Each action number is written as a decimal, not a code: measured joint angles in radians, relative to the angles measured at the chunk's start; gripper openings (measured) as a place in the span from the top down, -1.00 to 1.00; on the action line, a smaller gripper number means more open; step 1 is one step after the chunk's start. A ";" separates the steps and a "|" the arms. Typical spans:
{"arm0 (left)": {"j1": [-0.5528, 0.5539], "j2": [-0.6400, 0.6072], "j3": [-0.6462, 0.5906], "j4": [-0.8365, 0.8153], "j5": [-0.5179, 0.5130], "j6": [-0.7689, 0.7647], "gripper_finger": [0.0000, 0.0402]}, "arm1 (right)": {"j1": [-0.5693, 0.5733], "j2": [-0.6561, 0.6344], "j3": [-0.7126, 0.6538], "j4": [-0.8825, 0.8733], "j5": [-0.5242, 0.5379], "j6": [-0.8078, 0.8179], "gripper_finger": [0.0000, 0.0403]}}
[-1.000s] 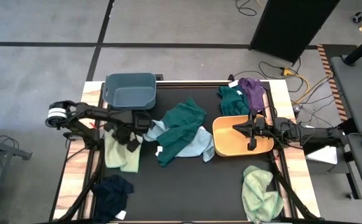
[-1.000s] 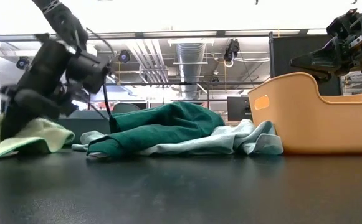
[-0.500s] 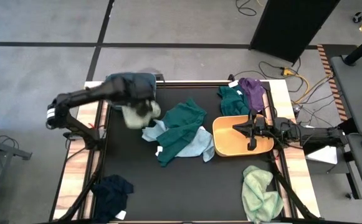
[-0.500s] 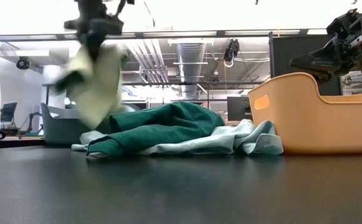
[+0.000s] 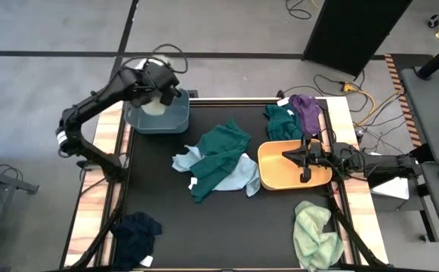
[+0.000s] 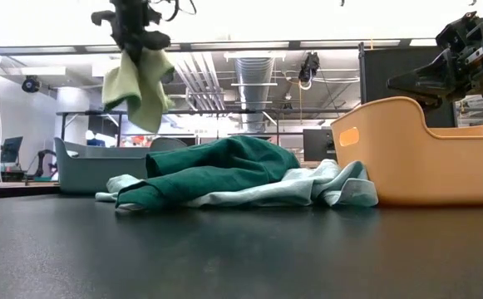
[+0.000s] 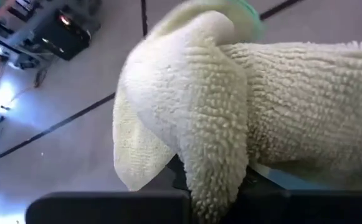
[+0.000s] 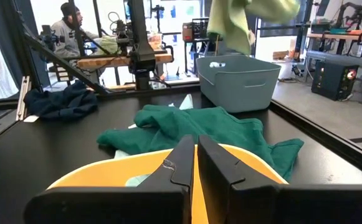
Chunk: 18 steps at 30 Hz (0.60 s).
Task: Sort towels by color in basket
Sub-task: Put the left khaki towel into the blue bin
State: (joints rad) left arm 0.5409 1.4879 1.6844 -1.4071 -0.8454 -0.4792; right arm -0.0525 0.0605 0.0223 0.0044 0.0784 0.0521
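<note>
Towel (image 6: 138,83), pale green, nubby terry, hangs crumpled from clamped left jaws; right jaws closed.

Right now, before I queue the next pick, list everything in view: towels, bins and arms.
Pale green cloth towel, held: one, hanging from the left tool above the grey bin.
Pale green cloth towel, lying: one, near right corner of the mat.
Dark teal-green cloth towels: two, mat centre; far right beside the purple one.
Light blue cloth towel: one, under the central teal towel.
Purple cloth towel: one, far right edge.
Navy cloth towel: one, near left corner.
Grey plastic bin: one, far left.
Orange plastic bin: one, right.
Person: one, behind the table.
Left tool: shut on the towel.
Right tool: shut, over the orange bin.
</note>
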 joint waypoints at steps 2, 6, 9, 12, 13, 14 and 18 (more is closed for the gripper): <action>0.012 0.000 -0.051 0.009 0.003 0.000 0.96 | 0.000 0.000 0.000 0.000 0.000 0.000 0.94; 0.040 0.000 -0.169 0.032 0.010 -0.007 0.96 | 0.000 0.000 0.000 0.000 0.000 0.000 0.94; 0.053 0.000 -0.266 0.078 0.048 -0.008 0.96 | 0.000 0.000 0.000 0.000 0.000 0.000 0.94; 0.065 0.000 -0.354 0.129 0.078 0.001 0.96 | 0.000 0.000 0.000 0.000 0.000 0.000 0.94; 0.069 0.000 -0.381 0.154 0.079 0.006 0.96 | 0.000 0.000 0.000 0.000 0.000 0.000 0.94; 0.074 0.000 -0.407 0.188 0.082 0.013 0.96 | 0.000 0.000 0.000 0.000 0.000 0.000 0.94; 0.100 0.000 -0.500 0.391 0.170 0.087 0.96 | 0.000 0.000 0.000 0.000 0.000 0.000 0.94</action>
State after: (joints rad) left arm 0.6411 1.4879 1.1845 -1.0162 -0.6752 -0.3924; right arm -0.0525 0.0605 0.0223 0.0044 0.0784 0.0521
